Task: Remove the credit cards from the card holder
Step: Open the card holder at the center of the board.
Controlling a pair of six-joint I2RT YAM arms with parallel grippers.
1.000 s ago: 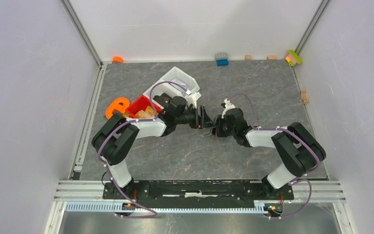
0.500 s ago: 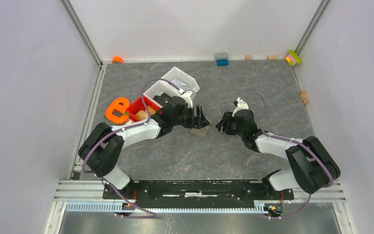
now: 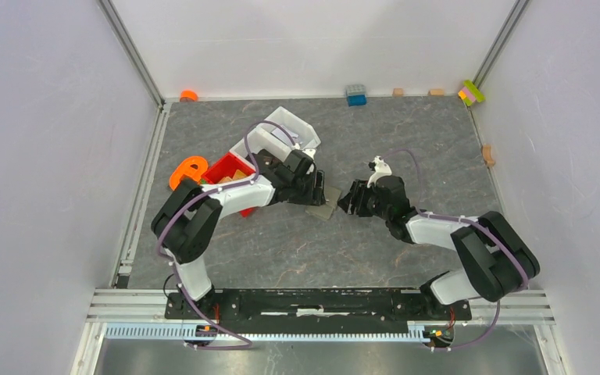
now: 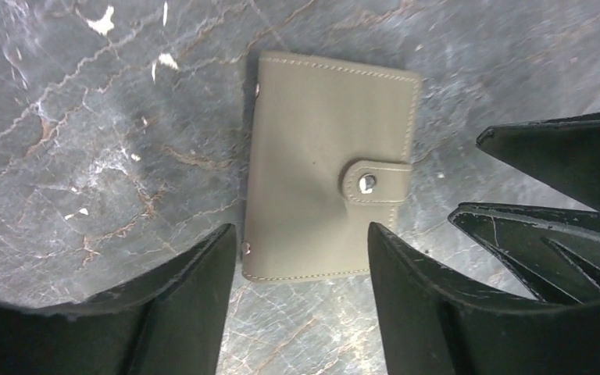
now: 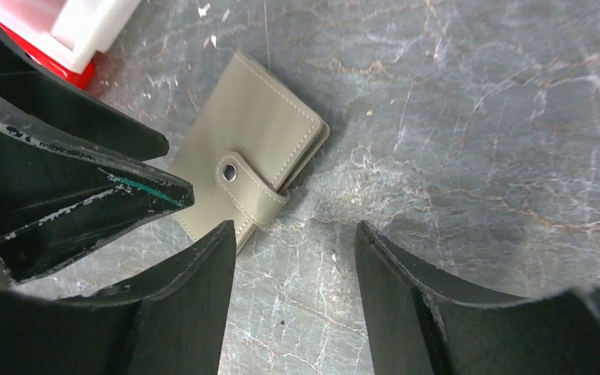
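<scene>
STEP: unsnap card holder [image 4: 328, 168], closed flat on surface [image 3: 406, 141], centre of top view | TOOLS: left tool [image 4: 301, 238] and right tool [image 5: 293, 234] both wide, empty | HOW: pin flap with left, lift snap tab [image 4: 367, 182] with right

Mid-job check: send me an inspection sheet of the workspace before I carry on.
Surface: dark marbled table, flat.
Job's things: card holder lies closed on the table, snap tab fastened; credit cards not visible.
Clutter: red bin and white bin by the left arm; orange piece beside them; blocks along the far edge.
Grippers: left gripper open, empty, close to the holder; right gripper open, empty, beside it.
Cables: purple cables loop along both arms, none on the holder.
Surroundings: pale walls on three sides.
</scene>
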